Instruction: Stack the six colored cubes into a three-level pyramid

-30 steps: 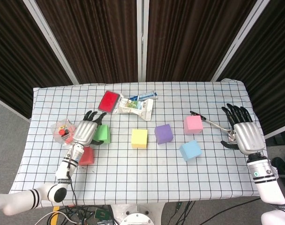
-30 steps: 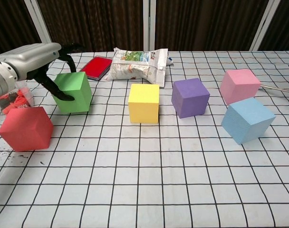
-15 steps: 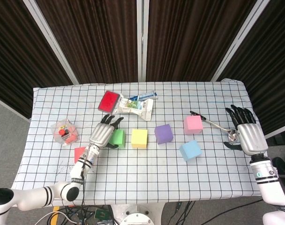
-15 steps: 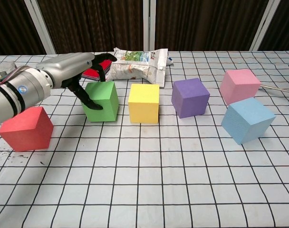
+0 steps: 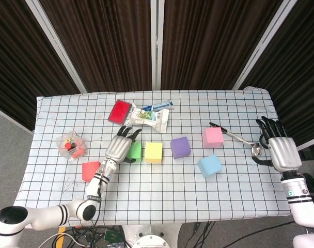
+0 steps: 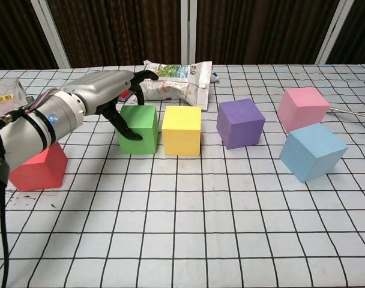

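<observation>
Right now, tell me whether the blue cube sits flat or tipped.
Flat. The blue cube rests on the table, turned askew to the grid lines.

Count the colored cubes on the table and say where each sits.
6. Red cube far left; green cube under the left hand, beside the yellow cube; purple cube center; pink cube and blue cube right.

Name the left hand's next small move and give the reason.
Probably nudge the green cube the last bit right until it meets the yellow cube. The left hand rests on the green cube, and a narrow gap shows between the two, so the base row isn't closed.
</observation>
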Tool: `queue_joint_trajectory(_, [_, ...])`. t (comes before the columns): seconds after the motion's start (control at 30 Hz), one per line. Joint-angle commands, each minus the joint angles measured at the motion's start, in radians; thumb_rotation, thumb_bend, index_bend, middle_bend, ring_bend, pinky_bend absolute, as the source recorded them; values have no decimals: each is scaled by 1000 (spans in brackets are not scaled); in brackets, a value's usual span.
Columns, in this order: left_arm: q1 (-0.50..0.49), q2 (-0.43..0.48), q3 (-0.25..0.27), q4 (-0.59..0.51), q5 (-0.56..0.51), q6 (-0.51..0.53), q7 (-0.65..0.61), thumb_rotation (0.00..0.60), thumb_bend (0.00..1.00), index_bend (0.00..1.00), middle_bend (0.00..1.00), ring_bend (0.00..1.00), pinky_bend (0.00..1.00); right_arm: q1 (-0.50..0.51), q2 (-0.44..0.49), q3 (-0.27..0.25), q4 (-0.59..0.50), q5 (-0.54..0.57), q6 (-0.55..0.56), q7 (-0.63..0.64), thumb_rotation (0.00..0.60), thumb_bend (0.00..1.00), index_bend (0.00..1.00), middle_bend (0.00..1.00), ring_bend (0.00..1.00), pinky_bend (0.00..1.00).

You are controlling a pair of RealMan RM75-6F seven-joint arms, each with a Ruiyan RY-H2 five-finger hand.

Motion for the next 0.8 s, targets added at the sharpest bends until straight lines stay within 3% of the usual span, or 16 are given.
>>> queue_joint_trajectory(0.03, [-3, -8, -6, 4, -7, 3, 4, 600, 94, 82, 480, 87, 6, -2, 0, 0, 4, 1, 1, 6, 600, 0, 0, 0, 0, 0])
queue_joint_trajectory(0.8, [-11, -15, -18, -23, -44, 4, 22, 600, 95, 83, 480, 95, 6, -5, 4, -1, 10, 4, 3, 11, 600, 0, 0, 0, 0, 0])
